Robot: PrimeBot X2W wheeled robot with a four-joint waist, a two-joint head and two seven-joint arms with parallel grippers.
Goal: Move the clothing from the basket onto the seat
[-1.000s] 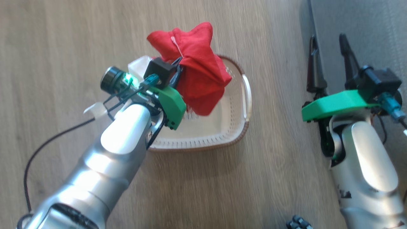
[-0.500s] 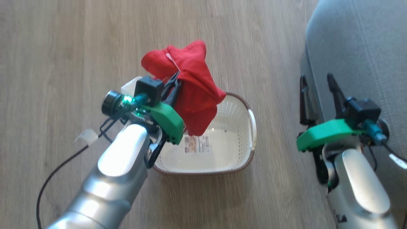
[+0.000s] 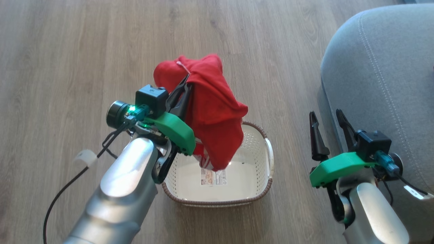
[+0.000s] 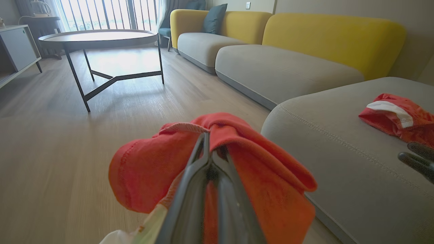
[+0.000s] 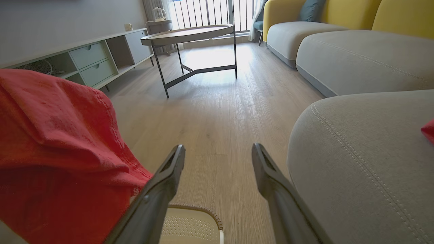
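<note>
left gripper (image 3: 186, 81) is clenching the red garment (image 3: 212, 112), holding it above the basket (image 3: 255, 146), evidently for carrying to the seat (image 3: 379, 67); right gripper (image 3: 324, 113) is waiting released, empty, beside the seat.

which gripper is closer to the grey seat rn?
Right. The right gripper sits open beside the seat; the left gripper holds the red garment above the basket, farther away.

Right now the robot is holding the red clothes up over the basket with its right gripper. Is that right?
Not quite. It is the left gripper that is shut on the red clothing and holding it up over the basket. The head view shows this. The right gripper is open and holds nothing.
</note>
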